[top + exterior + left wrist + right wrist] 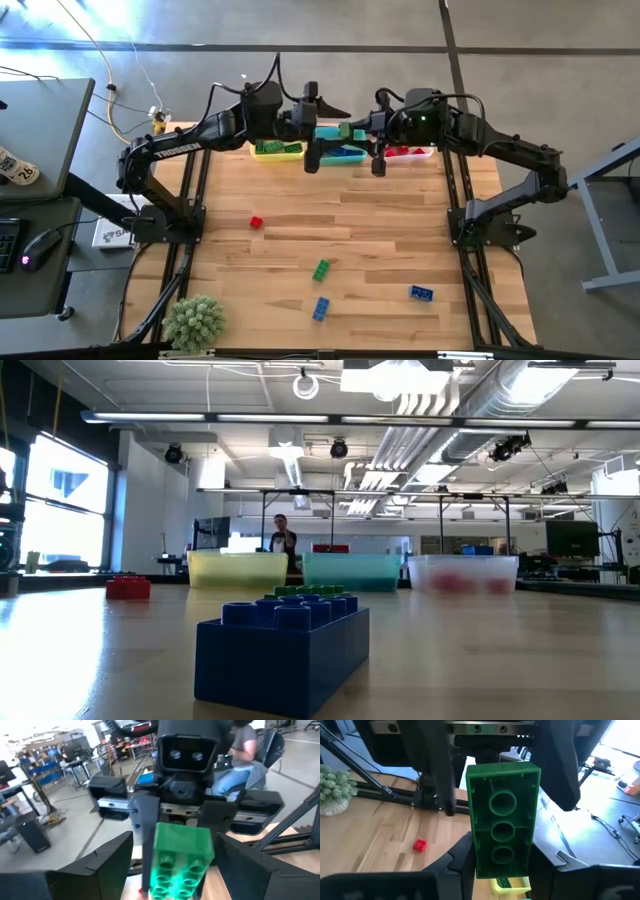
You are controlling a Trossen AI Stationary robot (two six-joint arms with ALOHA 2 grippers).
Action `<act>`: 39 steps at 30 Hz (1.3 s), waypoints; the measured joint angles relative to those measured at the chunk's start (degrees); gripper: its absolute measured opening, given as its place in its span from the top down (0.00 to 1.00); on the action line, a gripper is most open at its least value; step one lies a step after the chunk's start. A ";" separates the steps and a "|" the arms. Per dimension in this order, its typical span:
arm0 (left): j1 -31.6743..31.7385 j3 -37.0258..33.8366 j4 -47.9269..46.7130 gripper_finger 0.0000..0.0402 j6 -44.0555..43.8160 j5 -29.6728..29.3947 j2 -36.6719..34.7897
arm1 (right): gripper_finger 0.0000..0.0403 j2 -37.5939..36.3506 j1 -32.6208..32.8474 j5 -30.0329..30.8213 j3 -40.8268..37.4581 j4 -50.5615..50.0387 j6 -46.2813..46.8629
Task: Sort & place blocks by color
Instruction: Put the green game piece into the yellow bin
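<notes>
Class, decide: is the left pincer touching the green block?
Apart. The left wrist view shows the left pincer open, its fingers clear of the green block on both sides; the right pincer grips it.

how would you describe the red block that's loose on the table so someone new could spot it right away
Start at the row of three bins along the table's far edge and find the yellow bin at its left end. Come straight toward the near edge from that bin to the first loose piece on the bare wood: the red block. It is the only red one lying out; the other loose blocks, green and blue, sit nearer the front edge.
</notes>
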 joint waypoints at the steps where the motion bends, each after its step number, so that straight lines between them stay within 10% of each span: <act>1: 0.00 0.00 0.10 0.35 0.10 0.29 0.00 | 0.72 0.00 0.00 0.02 0.00 0.23 0.04; 11: -0.03 0.00 1.39 0.38 5.28 0.45 0.76 | 0.72 0.02 0.04 -0.24 0.00 2.00 5.93; 25: 0.02 0.00 2.59 0.72 5.97 1.27 1.46 | 0.69 0.04 0.07 -0.56 0.00 1.44 4.84; 39: 0.11 0.09 -3.73 0.72 8.70 -6.04 1.29 | 0.52 0.20 0.04 7.20 -0.02 -0.52 5.17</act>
